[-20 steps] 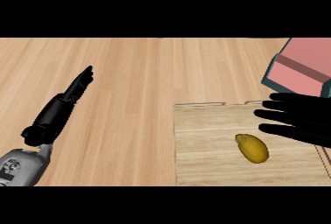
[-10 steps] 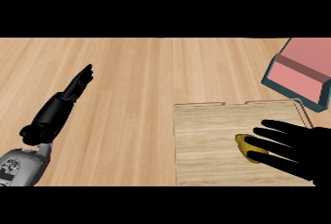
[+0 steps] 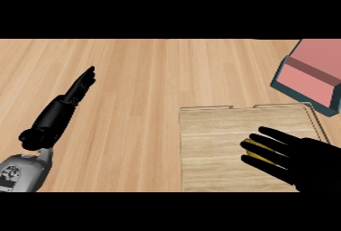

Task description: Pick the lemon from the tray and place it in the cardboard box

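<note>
One tray (image 3: 213,135), one lemon (image 3: 258,150), one box (image 3: 313,74) and two hands show on the wooden counter (image 3: 146,81). Taking the tray as landmark: the lemon lies on its right half, mostly hidden under the right hand (image 3: 303,158), whose spread fingers lie over it; only slivers of yellow show between them. The box, pink inside with dark teal walls, sits beyond the tray's far right corner, cut off by the view's edge. The left hand (image 3: 66,103) rests well left of the tray, fingers straight, holding nothing. Bare wood lies between them.
</note>
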### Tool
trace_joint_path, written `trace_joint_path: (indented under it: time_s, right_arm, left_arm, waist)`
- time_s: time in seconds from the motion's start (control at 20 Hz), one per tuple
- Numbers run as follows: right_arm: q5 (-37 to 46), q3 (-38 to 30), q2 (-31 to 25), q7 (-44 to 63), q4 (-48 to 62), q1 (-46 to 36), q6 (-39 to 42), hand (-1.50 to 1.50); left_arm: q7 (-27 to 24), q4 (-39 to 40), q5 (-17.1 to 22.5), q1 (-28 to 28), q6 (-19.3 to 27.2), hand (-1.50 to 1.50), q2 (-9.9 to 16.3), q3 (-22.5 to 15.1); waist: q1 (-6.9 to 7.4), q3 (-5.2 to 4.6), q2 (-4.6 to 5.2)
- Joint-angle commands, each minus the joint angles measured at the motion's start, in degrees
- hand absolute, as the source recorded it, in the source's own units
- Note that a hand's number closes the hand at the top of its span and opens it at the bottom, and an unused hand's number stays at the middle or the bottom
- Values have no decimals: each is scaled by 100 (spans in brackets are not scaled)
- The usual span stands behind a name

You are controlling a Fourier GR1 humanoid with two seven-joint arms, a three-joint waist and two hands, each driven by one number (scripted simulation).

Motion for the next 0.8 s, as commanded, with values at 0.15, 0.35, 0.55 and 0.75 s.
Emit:
trace_joint_path:
  time_s: [0.15,0.35,0.55,0.75]
  right_arm:
    - [748,-33,520,-115,55,69,84,-150]
    - [1523,239,460,-566,793,276,-754,-150]
    - [1799,276,961,-454,979,29,-529,-150]
    - [2162,443,1299,-643,1496,-109,-645,-150]
  left_arm:
    - [-125,85,-135,106,-329,0,-156,385]
    - [224,-38,-361,-131,-189,0,-474,149]
    - [-397,238,-441,251,-510,0,-381,433]
    - [-533,554,-540,33,-594,0,-553,555]
  waist:
    - [-13,-1,0]
    - [-21,2,3]
    - [8,-1,4]
    - [-4,-1,8]
